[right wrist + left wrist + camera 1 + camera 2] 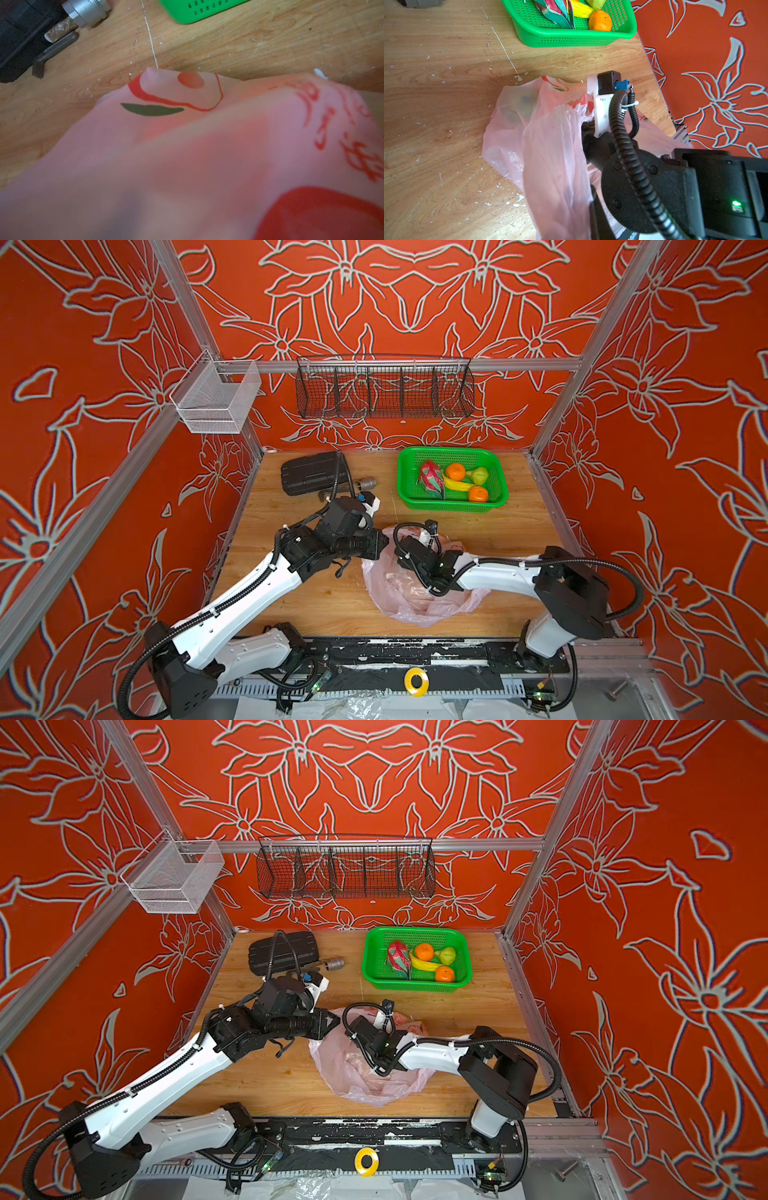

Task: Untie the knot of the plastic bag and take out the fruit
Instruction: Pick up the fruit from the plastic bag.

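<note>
The pale pink plastic bag [415, 605] [365, 1081] lies crumpled at mid-table, its mouth slack. No knot shows in any view. My left gripper [381, 546] [332, 1022] sits at the bag's back left edge; in the left wrist view a strip of the bag [550, 145] runs taut into its jaws, beside one dark finger [595, 212]. My right gripper [438, 587] [384, 1067] points down inside the bag, fingers hidden; pink film [187, 145] covers its wrist view. A dim greenish shape [517, 108] shows through the plastic. Fruit in the green basket [449, 505]: dragon fruit [431, 479], two oranges [456, 472], a pale green one [480, 475].
A yellow banana [457, 484] also lies in the basket. A black case [311, 472], a metal cylinder [368, 484] and a wrench [54, 52] sit at the back left. A black wire rack [384, 387] and a white mesh box [216, 400] hang on the rails.
</note>
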Controlling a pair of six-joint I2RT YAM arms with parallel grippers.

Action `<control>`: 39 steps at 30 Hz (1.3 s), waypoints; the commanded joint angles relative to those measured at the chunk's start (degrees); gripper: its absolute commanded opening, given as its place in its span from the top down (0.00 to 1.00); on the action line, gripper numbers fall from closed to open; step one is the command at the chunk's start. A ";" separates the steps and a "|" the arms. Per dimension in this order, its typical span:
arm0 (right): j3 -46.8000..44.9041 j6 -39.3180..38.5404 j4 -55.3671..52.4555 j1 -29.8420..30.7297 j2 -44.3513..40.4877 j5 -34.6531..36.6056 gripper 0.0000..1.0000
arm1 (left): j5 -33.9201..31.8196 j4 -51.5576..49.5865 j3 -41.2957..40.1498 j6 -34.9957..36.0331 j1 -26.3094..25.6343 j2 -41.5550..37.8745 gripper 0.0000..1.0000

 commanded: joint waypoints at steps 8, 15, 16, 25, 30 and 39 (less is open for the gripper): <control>3.59 0.71 1.08 -2.56 3.41 0.83 0.16 | 0.00 -1.56 1.35 1.21 0.09 -1.52 0.85; 5.11 -1.08 0.58 -4.45 5.50 1.69 0.28 | -0.17 -1.98 1.18 1.64 0.11 -2.18 0.85; 5.13 -1.39 0.74 -4.65 5.84 1.20 0.31 | -0.22 -2.15 1.12 1.63 0.12 -2.31 0.85; 3.40 -3.49 2.22 -5.04 5.65 -0.23 0.47 | -0.58 -2.00 0.22 1.60 0.12 -3.27 0.85; 2.70 -6.42 2.28 -5.03 4.56 -2.56 0.57 | -0.60 -1.91 -0.05 1.37 0.11 -3.14 0.85; -1.55 -7.13 2.25 -3.54 -3.08 -7.97 0.59 | -0.77 -1.48 0.30 1.45 0.11 -1.93 0.82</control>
